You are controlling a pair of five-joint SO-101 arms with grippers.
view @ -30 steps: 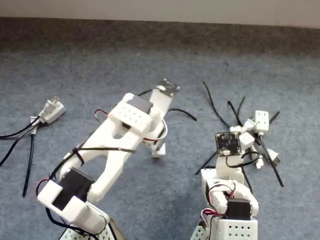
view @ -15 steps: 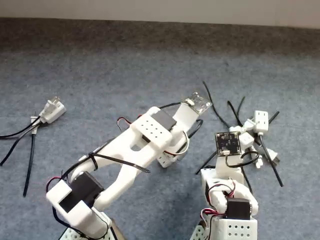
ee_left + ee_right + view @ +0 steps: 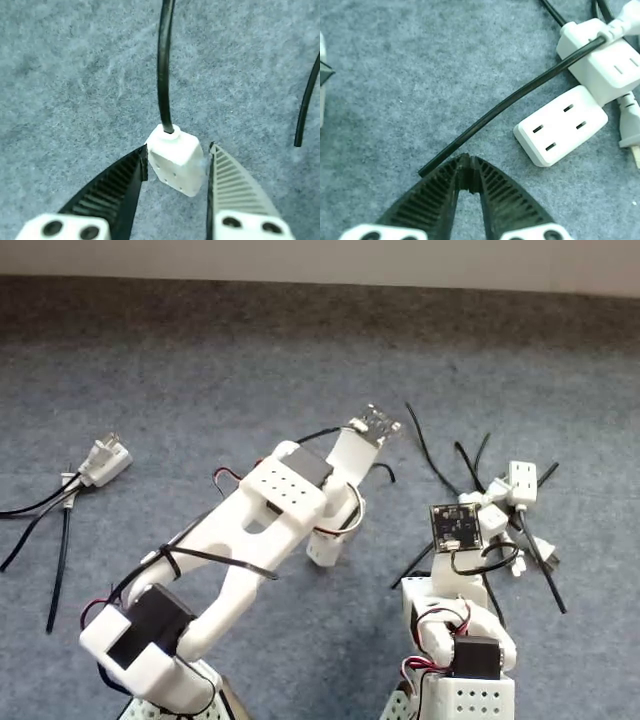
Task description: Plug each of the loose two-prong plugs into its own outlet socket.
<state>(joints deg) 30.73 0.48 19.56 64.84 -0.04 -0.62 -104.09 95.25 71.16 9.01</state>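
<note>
A white outlet socket on a round black cord is pinched between the black and the white finger of the left gripper. Its slots are in view. In the high view it is seen near the centre of the grey carpeted table. A white two-prong plug, with its own black lead, is laid at nine o'clock, well apart from both arms. A cluster of white outlet sockets, tangled with black leads, is found at three o'clock. The jaws of the right gripper are pressed together on nothing, just beside a loose black lead, with a white rectangular socket block lying near, slots up.
</note>
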